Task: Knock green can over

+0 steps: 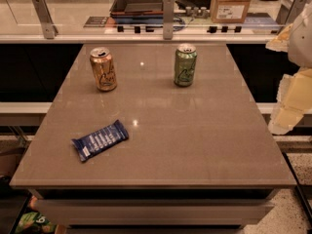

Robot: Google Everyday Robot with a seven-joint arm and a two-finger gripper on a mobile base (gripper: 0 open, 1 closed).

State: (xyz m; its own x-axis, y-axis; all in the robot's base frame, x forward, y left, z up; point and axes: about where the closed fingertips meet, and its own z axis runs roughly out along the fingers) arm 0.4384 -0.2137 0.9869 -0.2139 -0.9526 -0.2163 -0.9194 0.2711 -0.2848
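Nearest, a blue bar (100,140) lies clear of the work. The gripper (291,104) hangs beyond the table's (195,145) right edge; spread or closed, I cannot tell. Best to push high on the side, leftward. The green can (185,65) stands upright far back, pale with silver top, right of the orange can (103,69).

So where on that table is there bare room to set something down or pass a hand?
The widest bare patch is the table's front right, bordered by the blue snack bar, the green can and the right edge. The gap between it and the orange-gold can is also open. Crowding is only off the right edge, where the gripper hangs.
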